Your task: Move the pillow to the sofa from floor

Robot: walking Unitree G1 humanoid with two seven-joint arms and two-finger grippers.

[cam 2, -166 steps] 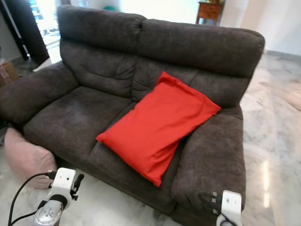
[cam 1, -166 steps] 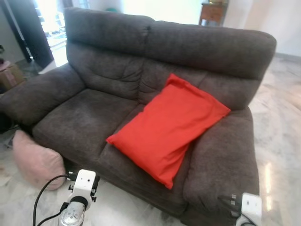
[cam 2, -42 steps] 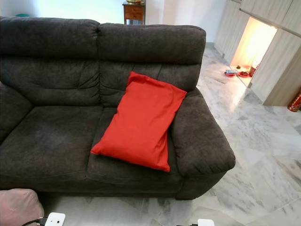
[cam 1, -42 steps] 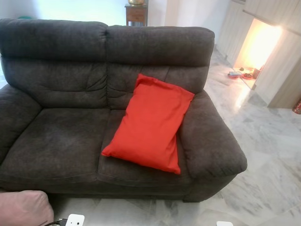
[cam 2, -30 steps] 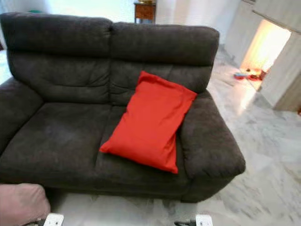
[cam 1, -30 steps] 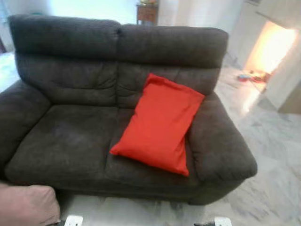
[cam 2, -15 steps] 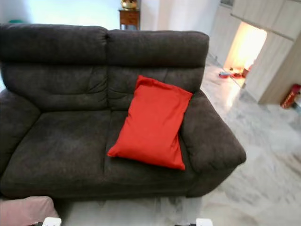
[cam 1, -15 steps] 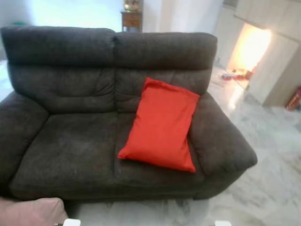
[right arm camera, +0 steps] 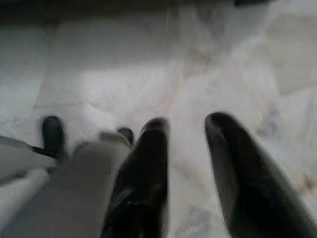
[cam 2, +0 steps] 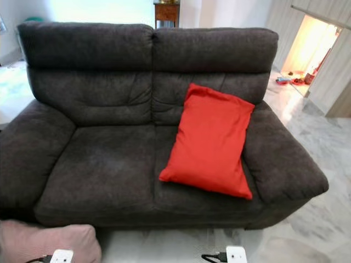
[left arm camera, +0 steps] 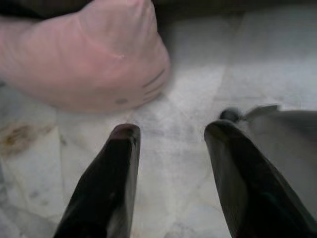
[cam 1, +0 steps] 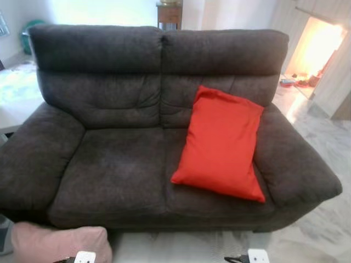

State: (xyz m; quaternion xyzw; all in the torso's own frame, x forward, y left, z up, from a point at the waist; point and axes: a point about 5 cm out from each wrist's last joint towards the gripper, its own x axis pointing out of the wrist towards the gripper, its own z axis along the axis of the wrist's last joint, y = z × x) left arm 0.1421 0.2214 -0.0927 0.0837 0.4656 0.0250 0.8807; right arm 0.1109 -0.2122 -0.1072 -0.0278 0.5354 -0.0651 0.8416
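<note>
While pink pillow [left arm camera: 94, 54] lies floor-bound | left end effector [left arm camera: 171, 134] released, just short

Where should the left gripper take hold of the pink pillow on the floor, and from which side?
Probably the rounded corner nearest the left gripper, coming down from above. The pink pillow lies flat on the marble floor against the sofa's front edge, so its far side is blocked. The near corner bulges up soft and free, and the fingers are open just short of it, so pinching a fold of fabric there looks easiest.
</note>
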